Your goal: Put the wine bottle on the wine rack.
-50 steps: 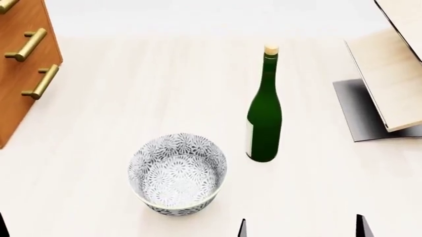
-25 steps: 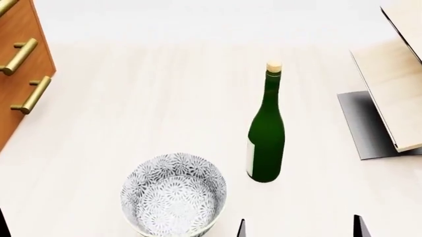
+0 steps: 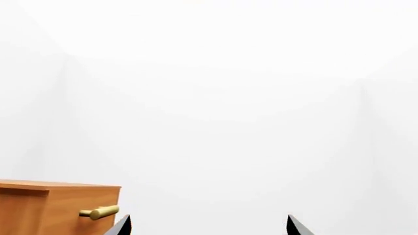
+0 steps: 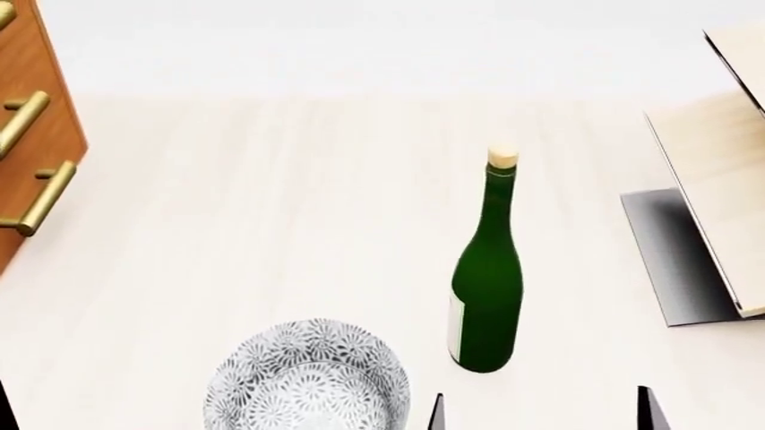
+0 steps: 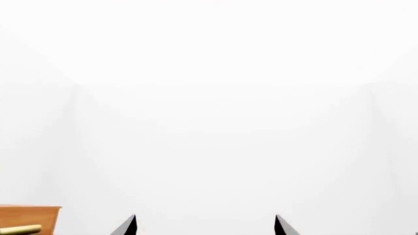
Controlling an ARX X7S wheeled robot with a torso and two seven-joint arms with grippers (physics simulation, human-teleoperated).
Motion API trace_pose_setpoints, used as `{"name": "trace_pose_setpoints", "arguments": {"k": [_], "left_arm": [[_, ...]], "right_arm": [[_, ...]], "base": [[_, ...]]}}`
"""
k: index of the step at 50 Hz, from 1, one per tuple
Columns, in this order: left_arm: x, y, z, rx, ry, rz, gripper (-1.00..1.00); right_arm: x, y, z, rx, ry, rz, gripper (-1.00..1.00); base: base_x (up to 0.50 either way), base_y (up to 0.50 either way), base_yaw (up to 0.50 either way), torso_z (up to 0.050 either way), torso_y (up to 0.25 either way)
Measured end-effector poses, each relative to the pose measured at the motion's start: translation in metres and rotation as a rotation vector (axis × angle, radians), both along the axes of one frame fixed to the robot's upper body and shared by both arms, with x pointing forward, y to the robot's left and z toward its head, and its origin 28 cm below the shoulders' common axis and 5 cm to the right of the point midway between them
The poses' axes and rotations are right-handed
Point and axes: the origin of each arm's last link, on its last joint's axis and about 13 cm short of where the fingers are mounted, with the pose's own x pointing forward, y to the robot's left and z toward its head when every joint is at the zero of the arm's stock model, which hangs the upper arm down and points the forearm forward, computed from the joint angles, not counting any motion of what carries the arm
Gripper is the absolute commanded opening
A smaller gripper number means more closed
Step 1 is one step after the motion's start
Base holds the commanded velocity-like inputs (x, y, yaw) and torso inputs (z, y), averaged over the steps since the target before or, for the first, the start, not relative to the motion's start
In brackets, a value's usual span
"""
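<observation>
The wine bottle (image 4: 486,278) stands upright on the pale table, dark green with a tan cork and a pale label. The wine rack (image 4: 715,170), slanted light-wood boards on a grey metal base, sits at the right edge of the head view, partly cut off. My right gripper (image 4: 544,414) is open, and only its two dark fingertips show at the near edge, below and slightly right of the bottle, apart from it. In the right wrist view the right gripper (image 5: 205,226) holds nothing. My left gripper (image 3: 209,226) is open and empty too, facing white space.
A patterned grey-white bowl (image 4: 305,381) sits near the front, left of the bottle, cut by the frame's lower edge. A brown wooden cabinet (image 4: 34,125) with brass handles stands at the left; both wrist views show the cabinet (image 3: 58,208) (image 5: 29,218).
The head view has shifted: bottle, bowl, cabinet and rack have all slid down in the picture. The bottle still stands upright. The right gripper's tips keep their place in the frame.
</observation>
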Motion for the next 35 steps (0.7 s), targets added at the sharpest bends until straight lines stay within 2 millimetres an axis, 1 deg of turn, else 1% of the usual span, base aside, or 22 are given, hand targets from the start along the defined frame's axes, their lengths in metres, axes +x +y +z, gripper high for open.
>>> {"name": "trace_pose_setpoints", "arguments": {"k": [35], "left_arm": [[-0.0004,-0.0019,-0.0023,0.001,0.008,-0.010,1.00]], "right_arm": [[-0.0004,0.0015,-0.0028,-0.004,0.009,0.005,1.00]], "base": [[0.16,0.00,0.00,0.000,0.000]]}}
